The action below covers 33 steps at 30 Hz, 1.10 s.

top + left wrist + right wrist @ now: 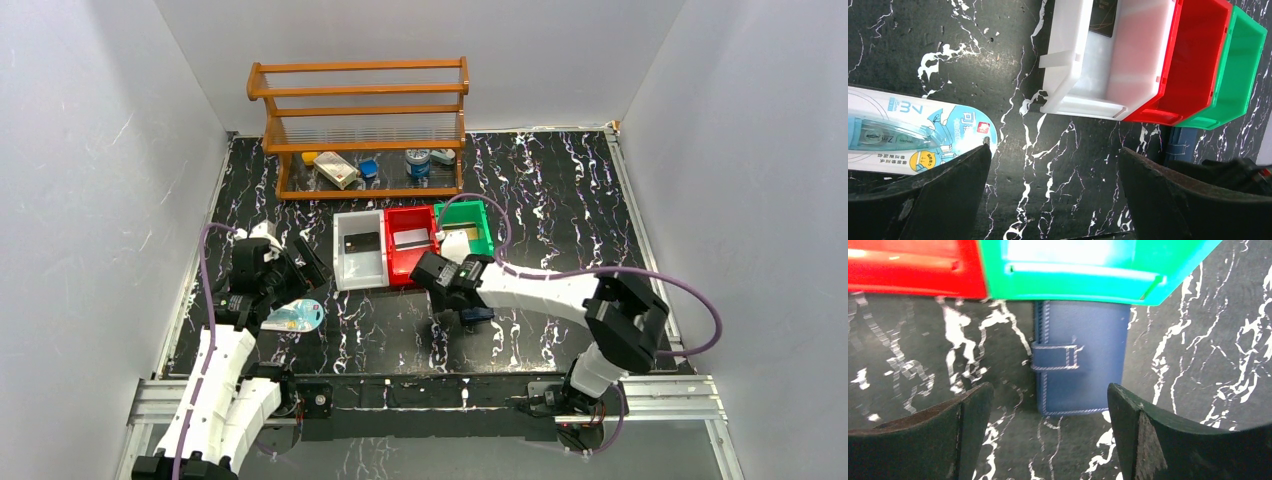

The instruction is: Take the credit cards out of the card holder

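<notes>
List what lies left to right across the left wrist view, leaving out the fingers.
The packet, then the white bin, the red bin, the green bin.

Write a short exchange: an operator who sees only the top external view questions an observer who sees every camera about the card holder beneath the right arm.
Operator: Is it open or shut?
Observer: Shut. The card holder lies flat with its strap across the front.
Operator: Is the right arm gripping it?
Observer: No. The right fingers stand wide apart, one on either side, holding nothing.
Operator: Can you see all of it?
Observer: No. Its far end is hidden behind the green bin rim.
</notes>
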Motion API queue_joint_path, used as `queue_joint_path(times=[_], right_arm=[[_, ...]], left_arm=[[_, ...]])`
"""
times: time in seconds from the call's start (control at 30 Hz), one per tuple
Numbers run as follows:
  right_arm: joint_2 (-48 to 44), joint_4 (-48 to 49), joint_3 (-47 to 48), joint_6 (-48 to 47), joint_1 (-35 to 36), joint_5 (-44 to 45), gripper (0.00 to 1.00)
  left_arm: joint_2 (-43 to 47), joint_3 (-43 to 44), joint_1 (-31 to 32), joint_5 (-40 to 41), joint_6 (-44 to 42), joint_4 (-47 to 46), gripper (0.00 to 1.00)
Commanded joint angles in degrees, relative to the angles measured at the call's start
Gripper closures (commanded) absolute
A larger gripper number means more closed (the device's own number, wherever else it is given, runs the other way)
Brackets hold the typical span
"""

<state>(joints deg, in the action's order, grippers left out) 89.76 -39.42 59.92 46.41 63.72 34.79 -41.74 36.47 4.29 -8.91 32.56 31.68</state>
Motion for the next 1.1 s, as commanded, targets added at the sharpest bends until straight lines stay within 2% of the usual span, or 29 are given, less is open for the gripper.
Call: queue_joint_path(times=[0.0,0.27,0.37,0.7,0.9,1.07], right_arm=[[3.75,1.01,0.87,-3.84,-4.60,1.39,0.11],[7.03,4.45,-3.86,-2.86,-6.00,-2.31,0.21],[6.58,5.30,-5.72,-2.00,-5.85,-5.14,0.27],[-5.52,11.32,-14.16,1.77,-2.36,-18.92,0.48],[-14.20,23.97,-19.53,3.34,-1.23,-33.34,0.48],[-16.48,36.08,-22.95,6.11,-1.29,-41.52,0.49]], left_arm=[[1.05,1.28,-0.25,1.21,-1.18,0.68,0.02],[1.04,1.26,-0.25,1.35,-1.29,0.56,0.02],[1.09,1.22,-0.25,1.35,-1.29,0.57,0.02],[0.98,1.15,-0.25,1.55,-1.17,0.57,0.02],[0.76,1.18,-0.24,1.15,-1.10,0.44,0.02],[0.93,1.09,-0.22,0.12,-1.01,0.32,0.02]])
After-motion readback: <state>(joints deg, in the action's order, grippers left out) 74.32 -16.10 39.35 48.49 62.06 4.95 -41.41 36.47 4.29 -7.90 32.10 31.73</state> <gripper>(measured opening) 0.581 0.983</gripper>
